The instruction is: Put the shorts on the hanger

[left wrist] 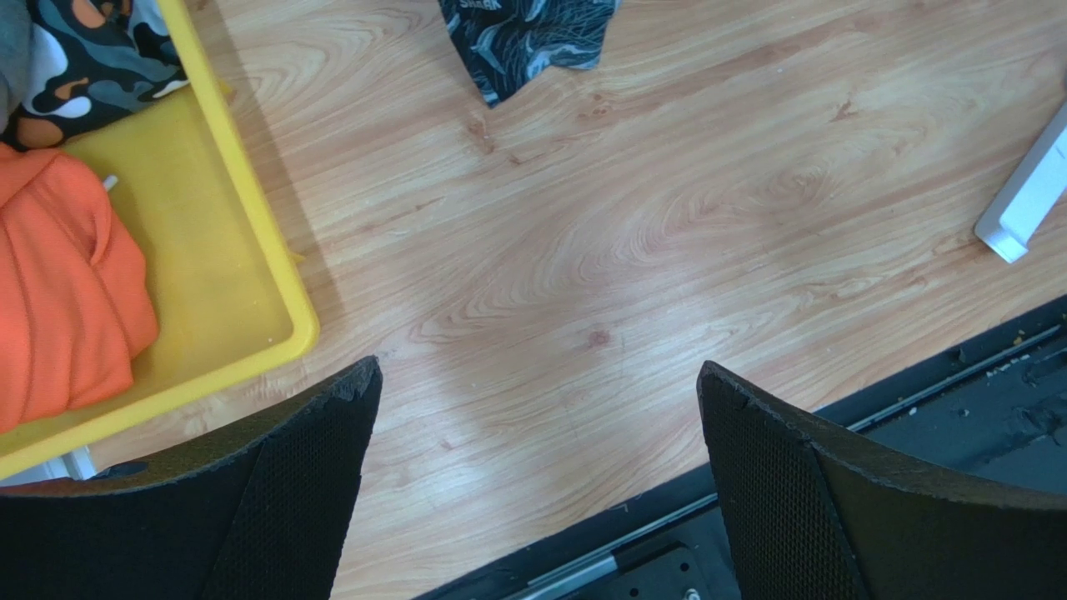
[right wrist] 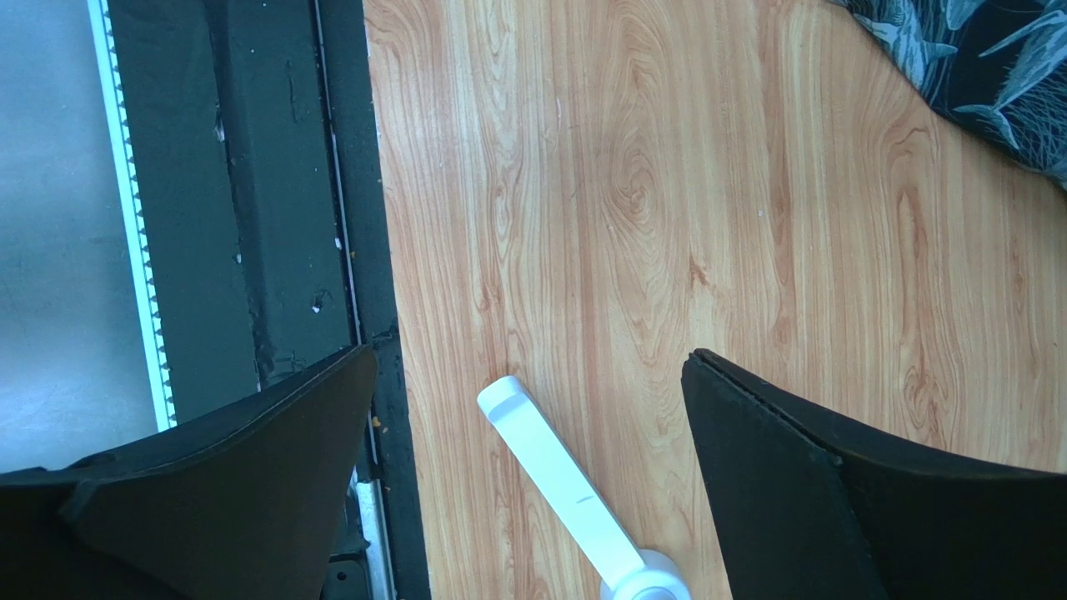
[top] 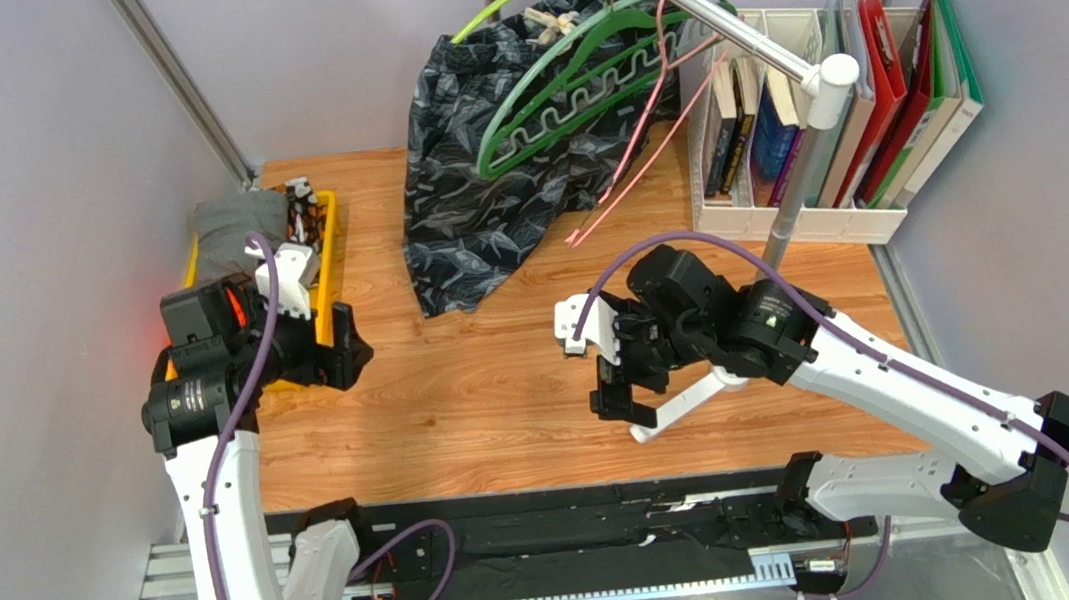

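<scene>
An orange cloth lies in the yellow tray [left wrist: 207, 250], but the edge of my left wrist view cuts it off. Farther back in the tray, a camouflage cloth [left wrist: 88, 56] is cropped at the corner. From above, my left arm [top: 213, 473] covers the tray's near end, orange cloth included. At the tray's far end, a grey cloth lies beside the camouflage one.

shorts [left wrist: 63, 294]: matt cloth | table [left wrist: 651, 213]: smooth wood | tray [left wrist: 244, 238]: glossy plastic
</scene>
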`<state>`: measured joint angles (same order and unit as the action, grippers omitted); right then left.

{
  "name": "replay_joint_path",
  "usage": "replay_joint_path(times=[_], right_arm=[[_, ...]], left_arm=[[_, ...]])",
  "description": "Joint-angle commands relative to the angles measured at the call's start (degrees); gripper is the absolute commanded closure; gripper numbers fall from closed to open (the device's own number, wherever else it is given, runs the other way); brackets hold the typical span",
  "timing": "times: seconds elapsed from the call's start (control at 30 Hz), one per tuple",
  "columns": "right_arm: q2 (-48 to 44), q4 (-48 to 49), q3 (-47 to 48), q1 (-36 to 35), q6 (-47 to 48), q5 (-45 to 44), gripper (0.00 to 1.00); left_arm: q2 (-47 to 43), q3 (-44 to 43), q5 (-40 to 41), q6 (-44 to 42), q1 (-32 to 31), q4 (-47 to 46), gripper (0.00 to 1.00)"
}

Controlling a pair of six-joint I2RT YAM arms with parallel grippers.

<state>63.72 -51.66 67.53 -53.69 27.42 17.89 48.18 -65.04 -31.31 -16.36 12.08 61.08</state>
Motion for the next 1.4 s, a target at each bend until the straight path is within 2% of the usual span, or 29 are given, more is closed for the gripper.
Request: replay_joint_path(times=[0.0, 0.4, 1.0, 1.13, 1.2, 1.37], right_arm=[[2.0, 1.3, 3.4, -1.4, 1.5, 0.8, 0.0], [6.6, 2.5, 6.4, -3.8, 1.3, 0.9, 0.0], [8.0, 4.1, 7.0, -5.4, 3.0, -1.4, 0.0], [10.7, 4.5, 9.5, -7.4, 3.6, -1.5, 0.0], [12.7, 4.5, 10.9, -9.1, 4.0, -1.9, 0.0], [17.9, 3.8, 17.6, -11.0, 3.1, -1.7, 0.0]], left_arm=[[0.3, -0.7, 0.9, 2.4, -0.1, -1.8, 0.01], [1.8, -1.8, 3.3, 3.4, -0.1, -1.8, 0.01], [2.1, 0.2, 5.7, 6.0, -0.1, -3.1, 0.01], [6.2, -2.4, 9.4, 6.4, 0.8, -2.9, 0.01], [9.2, -6.0, 8.4, 5.5, 3.8, -2.1, 0.01], [23.8, -16.6, 7.7, 0.5, 10.9, 1.1, 0.01]])
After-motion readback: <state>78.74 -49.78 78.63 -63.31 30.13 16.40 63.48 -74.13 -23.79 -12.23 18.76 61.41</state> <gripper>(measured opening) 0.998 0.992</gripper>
